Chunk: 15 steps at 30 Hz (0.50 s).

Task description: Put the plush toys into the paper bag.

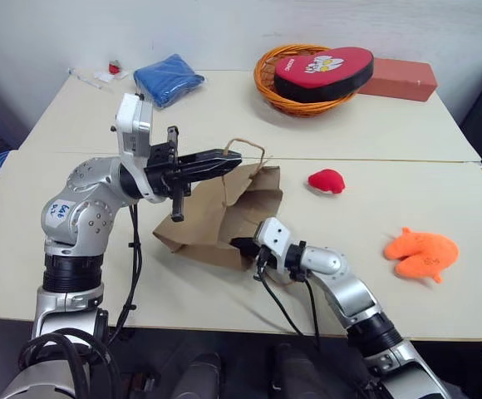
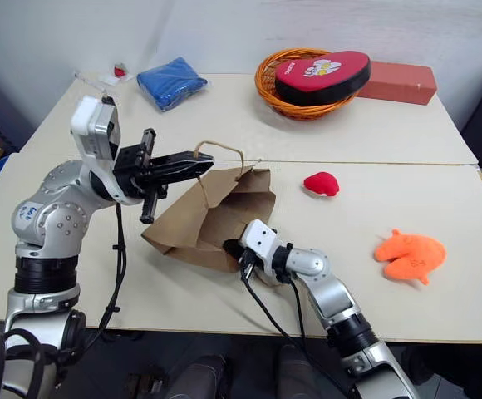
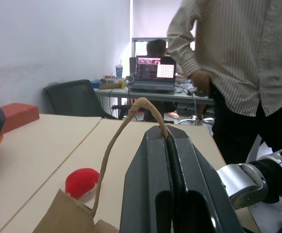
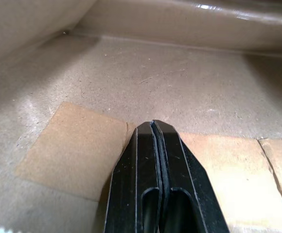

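- Two head views agree: the paper bag (image 1: 216,212) lies crumpled on the near table, its mouth toward the red plush toy (image 1: 327,180). The left gripper (image 1: 228,155) has its fingers clamped on one cord handle (image 1: 249,150), lifting that edge of the bag. The right gripper (image 1: 239,244) sits at the bag's near edge, apparently pinching the paper or tucked inside. The red toy lies just past the bag's mouth; the orange plush toy (image 1: 422,254) lies well apart from the bag, on the right arm's side.
- Left wrist view: the fingers (image 3: 155,170) are pressed together with the cord loop (image 3: 126,145) caught between them; beyond the bag's rim (image 3: 68,216) the red toy (image 3: 81,182) rests on the table.
- Right wrist view: the fingers (image 4: 153,165) are closed, pointing at brown paper with a glued patch (image 4: 73,150). Whether paper is caught between them I cannot tell.
- Judgement: both toys lie off the bag's mouth end, so the right arm is nearer to both, but it must first leave the bag.
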Tool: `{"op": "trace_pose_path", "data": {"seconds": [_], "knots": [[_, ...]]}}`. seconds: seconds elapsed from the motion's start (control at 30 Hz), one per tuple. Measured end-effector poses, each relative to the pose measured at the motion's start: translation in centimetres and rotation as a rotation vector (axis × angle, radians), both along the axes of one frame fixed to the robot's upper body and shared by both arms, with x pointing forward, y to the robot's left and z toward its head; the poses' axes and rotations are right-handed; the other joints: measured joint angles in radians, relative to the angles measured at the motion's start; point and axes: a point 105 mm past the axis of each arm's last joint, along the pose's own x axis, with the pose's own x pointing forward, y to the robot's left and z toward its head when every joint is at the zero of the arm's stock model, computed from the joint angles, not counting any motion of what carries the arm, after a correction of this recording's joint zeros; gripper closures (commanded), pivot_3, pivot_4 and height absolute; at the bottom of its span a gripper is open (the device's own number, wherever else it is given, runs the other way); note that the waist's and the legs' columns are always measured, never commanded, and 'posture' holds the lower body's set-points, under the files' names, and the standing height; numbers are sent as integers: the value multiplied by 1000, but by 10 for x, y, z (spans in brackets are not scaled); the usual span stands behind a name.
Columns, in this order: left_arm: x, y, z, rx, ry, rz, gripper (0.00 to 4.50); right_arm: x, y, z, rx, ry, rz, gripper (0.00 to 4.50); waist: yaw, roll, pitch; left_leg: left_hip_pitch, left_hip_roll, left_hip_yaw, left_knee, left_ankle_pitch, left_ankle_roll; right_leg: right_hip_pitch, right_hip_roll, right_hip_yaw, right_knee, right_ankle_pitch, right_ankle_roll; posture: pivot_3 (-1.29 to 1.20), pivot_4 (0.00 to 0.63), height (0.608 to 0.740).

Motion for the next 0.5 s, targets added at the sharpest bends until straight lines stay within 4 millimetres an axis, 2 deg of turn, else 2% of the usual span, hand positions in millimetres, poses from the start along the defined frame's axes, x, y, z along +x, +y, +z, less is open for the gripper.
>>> {"op": "trace_pose_path", "data": {"seconds": [0.07, 0.17, 0.27, 0.37, 0.5], "knots": [[0, -3, -6, 8, 13, -7, 4500, 1, -5, 11, 48, -20, -8, 4485, 0, 0, 0, 0, 0, 0, 0, 0, 0, 0, 0, 0, 0, 0, 0, 0, 150, 740], [-1, -7, -11, 17, 16, -14, 4500, -7, -16, 40, 138, -76, 19, 3927, 2, 0, 0, 0, 0, 0, 0, 0, 0, 0, 0, 0, 0, 0, 0, 0, 150, 740], [-1, -7, -15, 22, 20, -12, 4500, -24, -42, 60, 176, -123, 42, 2818, 5, 0, 0, 0, 0, 0, -1, 0, 0, 0, 0, 0, -2, 0, 0, 0, 150, 740], [-3, -8, -16, 29, 16, -19, 4500, -35, -66, 68, 193, -142, 7, 1893, 6, 1, 0, -1, 0, 0, -1, 0, 0, 1, 0, 0, -3, 0, 0, 0, 150, 740], [-5, -12, -19, 34, 15, -40, 4500, -54, -128, 70, 107, -202, -169, 501, 18, 1, 0, -1, 0, 0, -1, 0, 0, 1, 0, 0, -5, 0, 0, 0, 150, 740]]}}
